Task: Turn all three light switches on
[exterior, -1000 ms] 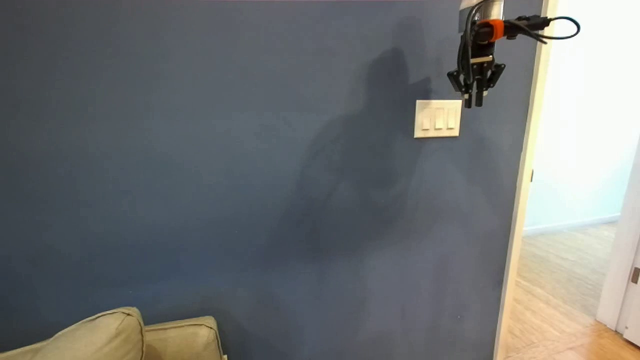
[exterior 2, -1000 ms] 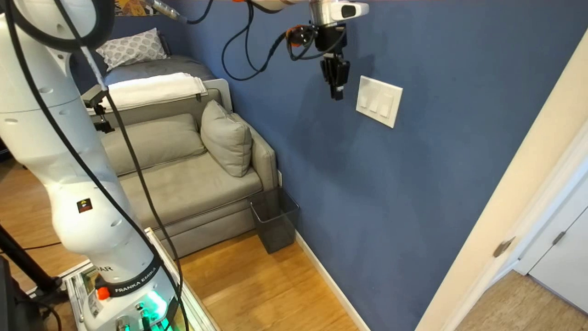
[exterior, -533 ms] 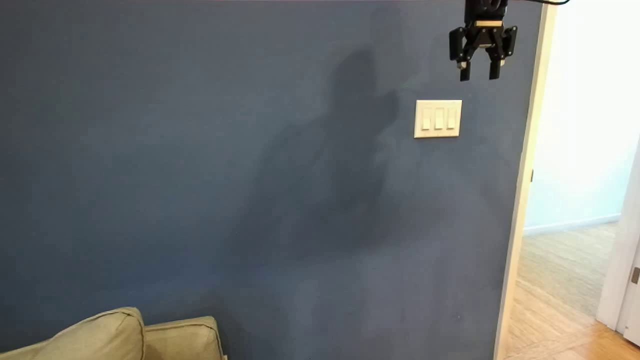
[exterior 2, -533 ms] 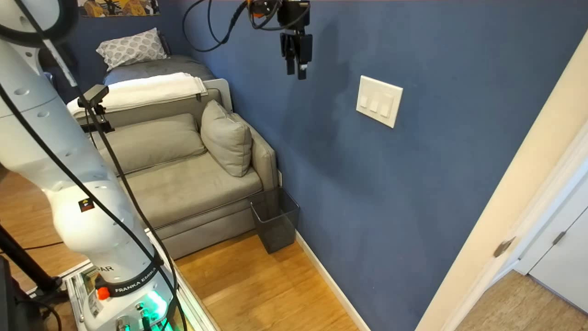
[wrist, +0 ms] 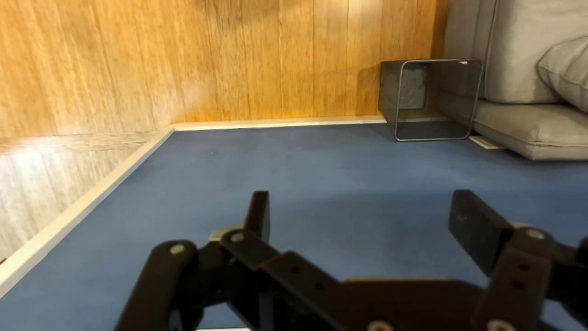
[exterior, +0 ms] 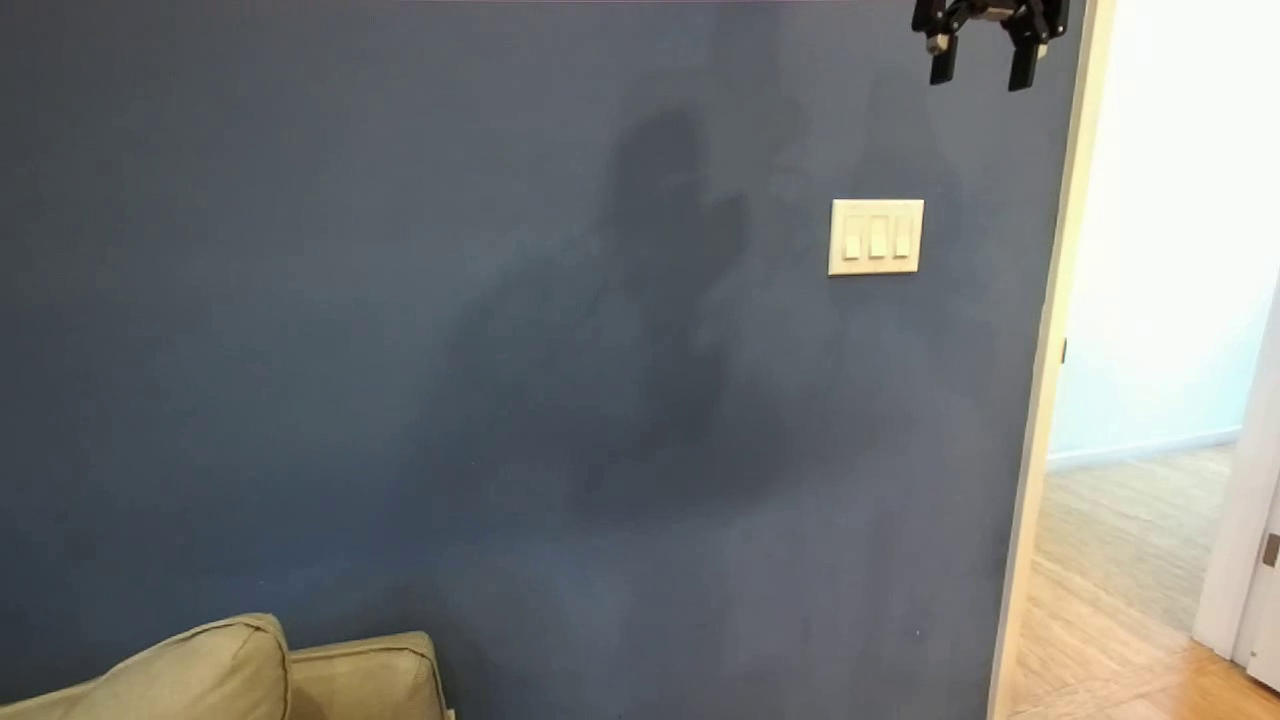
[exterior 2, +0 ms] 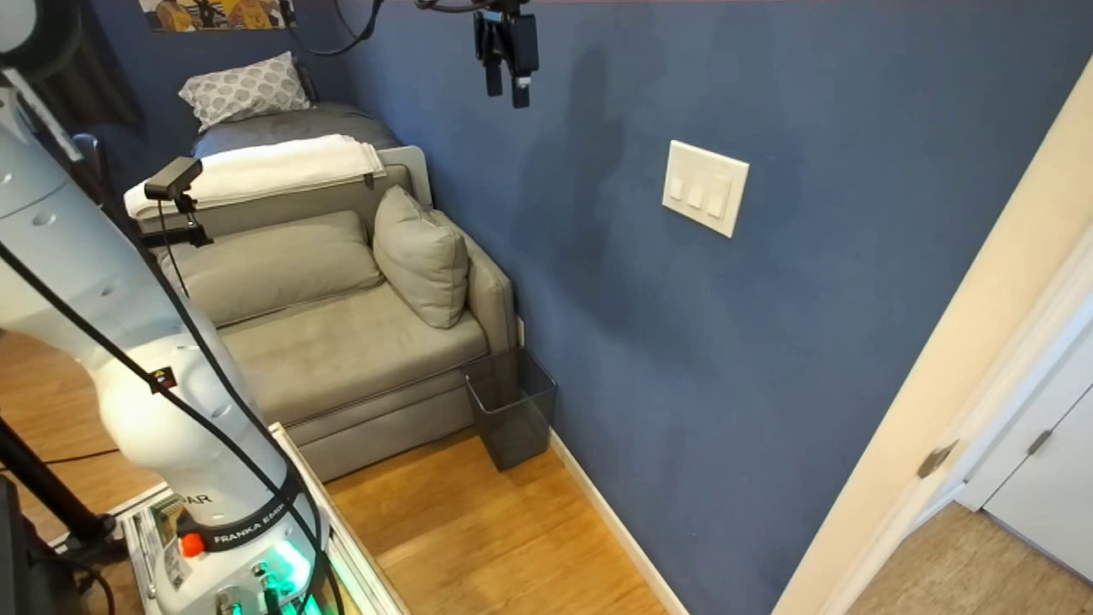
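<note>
Three light switches (exterior: 878, 237), narrow white rockers side by side, sit in a white plate (exterior 2: 705, 152) on the blue wall. Their lower ends seem to stand out from the plate in both exterior views. High above the plate and to its right, my gripper (exterior: 981, 76) hangs at the top edge of an exterior view, fingers pointing down. From the other angle the gripper (exterior 2: 508, 89) is up and left of the plate, clearly apart from it. In the wrist view the gripper (wrist: 361, 195) is open, with nothing between its widely spread fingers; the switches cannot be made out there.
A pale door frame (exterior: 1050, 360) bounds the wall on the right. Below stand a beige sofa (exterior 2: 359, 350) and a dark see-through bin (exterior 2: 510, 418) against the wall. A small camera (exterior 2: 173, 178) is mounted near the robot arm (exterior 2: 171, 410).
My gripper has risen and drawn away from the switch plate. Its fingers have gone from close together to wide apart. I see no clear change in the switches.
</note>
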Robot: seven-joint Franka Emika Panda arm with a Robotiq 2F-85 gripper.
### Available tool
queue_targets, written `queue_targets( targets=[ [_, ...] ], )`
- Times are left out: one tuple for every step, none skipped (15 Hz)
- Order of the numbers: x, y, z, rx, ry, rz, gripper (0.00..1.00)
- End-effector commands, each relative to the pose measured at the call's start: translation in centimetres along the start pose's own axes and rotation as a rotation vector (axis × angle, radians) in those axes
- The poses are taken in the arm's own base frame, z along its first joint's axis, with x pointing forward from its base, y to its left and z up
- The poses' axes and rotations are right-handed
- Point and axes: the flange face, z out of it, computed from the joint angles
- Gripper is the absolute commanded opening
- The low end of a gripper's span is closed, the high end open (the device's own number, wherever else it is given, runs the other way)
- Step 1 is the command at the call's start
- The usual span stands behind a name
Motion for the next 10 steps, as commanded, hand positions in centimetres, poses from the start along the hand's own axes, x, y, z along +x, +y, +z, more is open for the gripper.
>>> queue_targets(
  targets=[
    [-0.55,-0.02,-0.53,0.002,-0.004,-0.007,1.0],
    [-0.86,-0.02,-0.87,0.003,0.001,-0.009,1.0],
    [-0.9,-0.01,-0.92,0.003,0.002,-0.009,1.0],
    [-0.81,0.0,-0.8,0.002,0.0,-0.008,1.0],
    [-0.66,-0.04,-0.59,0.001,-0.004,-0.008,1.0],
    [-0.54,-0.08,-0.41,0.0,-0.008,-0.008,1.0],
    [-0.48,-0.09,-0.33,-0.001,-0.009,-0.008,1.0],
    [-0.45,-0.09,-0.29,-0.001,-0.01,-0.008,1.0],
    [-0.45,-0.09,-0.29,-0.001,-0.01,-0.008,1.0],
    [-0.46,-0.09,-0.3,-0.001,-0.01,-0.008,1.0]
  ],
)
